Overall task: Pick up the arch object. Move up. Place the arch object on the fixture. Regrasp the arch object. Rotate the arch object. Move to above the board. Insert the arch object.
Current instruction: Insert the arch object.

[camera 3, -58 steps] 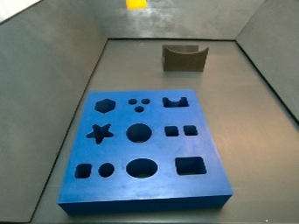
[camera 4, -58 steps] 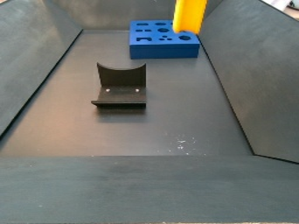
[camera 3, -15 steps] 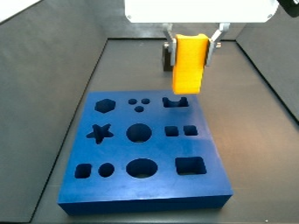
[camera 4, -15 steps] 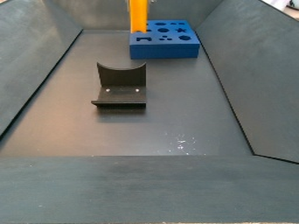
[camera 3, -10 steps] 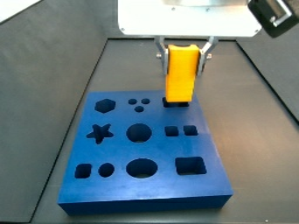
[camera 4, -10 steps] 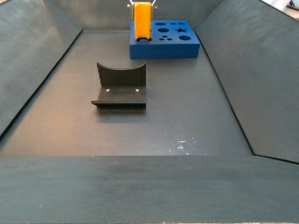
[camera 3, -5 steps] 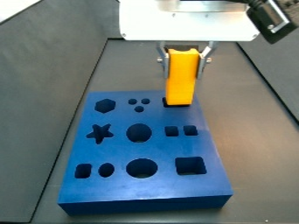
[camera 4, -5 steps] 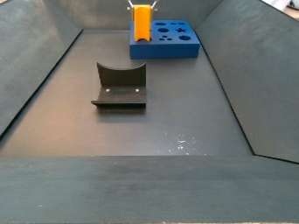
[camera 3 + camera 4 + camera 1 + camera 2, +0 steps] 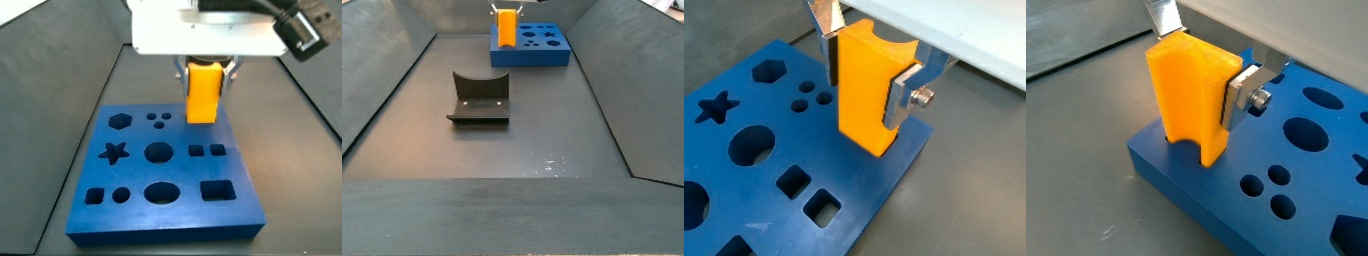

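The arch object (image 9: 202,92) is a yellow-orange block held upright, its notch running the full length, and it also shows in a side view (image 9: 508,28). My gripper (image 9: 202,68) is shut on its upper part, with silver fingers (image 9: 903,92) pressing both flat sides. The block's lower end meets the top of the blue board (image 9: 187,170) near a far corner, where it covers the arch hole. How deep it sits I cannot tell. Both wrist views show the arch object (image 9: 1193,90) standing at the board (image 9: 1207,185) edge. The fixture (image 9: 478,98) stands bare on the floor, well away from the board (image 9: 543,57).
Sloping dark walls (image 9: 382,90) close in the grey floor (image 9: 529,150) on all sides. The board's other holes, among them a star (image 9: 115,152), a hexagon (image 9: 771,70) and circles, lie open beside the block.
Over the last second and a half the gripper has carried the arch object down and slightly back until its lower end reached the board's far corner. Its grip stays the same.
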Robot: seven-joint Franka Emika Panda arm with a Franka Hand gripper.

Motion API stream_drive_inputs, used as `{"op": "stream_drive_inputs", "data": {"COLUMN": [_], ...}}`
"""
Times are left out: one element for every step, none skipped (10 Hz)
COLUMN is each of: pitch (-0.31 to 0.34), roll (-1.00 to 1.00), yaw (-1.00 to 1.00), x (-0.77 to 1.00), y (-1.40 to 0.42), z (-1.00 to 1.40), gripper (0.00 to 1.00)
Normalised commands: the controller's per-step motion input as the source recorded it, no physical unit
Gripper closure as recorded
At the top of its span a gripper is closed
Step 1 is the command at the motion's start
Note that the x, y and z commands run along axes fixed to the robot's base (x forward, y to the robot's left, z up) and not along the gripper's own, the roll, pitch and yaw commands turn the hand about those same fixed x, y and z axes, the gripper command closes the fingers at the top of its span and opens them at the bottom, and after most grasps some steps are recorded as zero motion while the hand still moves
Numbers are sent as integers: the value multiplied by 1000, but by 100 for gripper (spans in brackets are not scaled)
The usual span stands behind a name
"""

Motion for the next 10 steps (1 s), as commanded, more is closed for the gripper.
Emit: {"op": "stream_drive_inputs", "data": {"pitch": [-3,-29,-60,-80,-99,-93,-143,-83,-27,0], "roll": [0,93,250,230,223,210,124,-40,-3,0], "yaw": [0,0,0,0,0,14,0,0,0,0], "x": [29,0,0,0,0,26,-177,-69,-3,0], "y": [-43,0,-31,-31,-63,-51,0,17,0,0], "z": [-74,-494,-760,-840,-834,-843,-523,0,0,0], "gripper": [100,100,100,100,100,100,100,100,100,100]}}
